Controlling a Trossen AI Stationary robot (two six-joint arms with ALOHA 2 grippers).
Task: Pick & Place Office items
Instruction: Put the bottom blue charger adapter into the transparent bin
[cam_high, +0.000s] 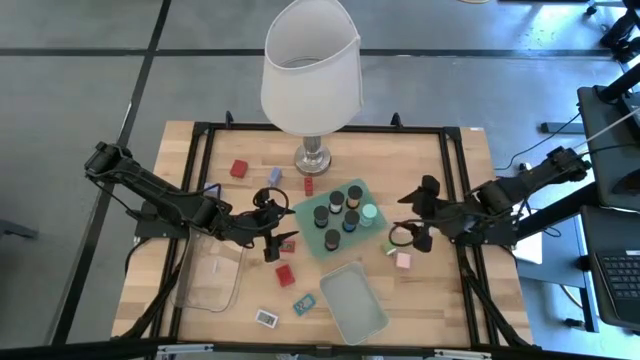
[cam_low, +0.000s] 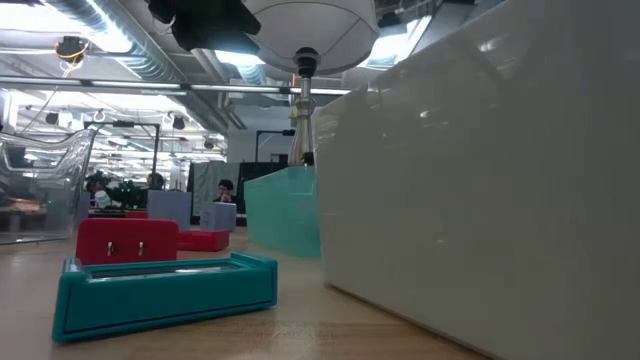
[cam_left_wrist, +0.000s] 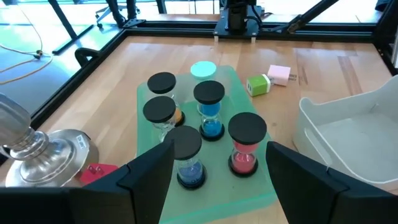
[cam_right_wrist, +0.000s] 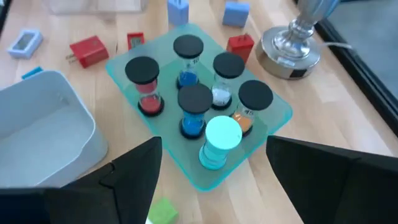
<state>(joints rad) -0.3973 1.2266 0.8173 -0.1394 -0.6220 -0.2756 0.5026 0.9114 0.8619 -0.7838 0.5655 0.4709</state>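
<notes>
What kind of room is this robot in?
Probably a robotics lab or workshop. The wooden table sits inside a black frame on a bare grey floor, exposed ceiling ducts run overhead, and a keyboard lies on a nearby desk.

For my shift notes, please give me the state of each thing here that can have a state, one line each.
Left gripper: jaws open, empty, beside the flat tray.
Right gripper: jaws open, empty, at the tray's other side.
Sand timers: upright on the flat tray.
Flat tray: loaded with timers.
Deep mint tray: empty.
Clear bin: empty.
Green block: lying on the table.
Lamp: upright.
</notes>
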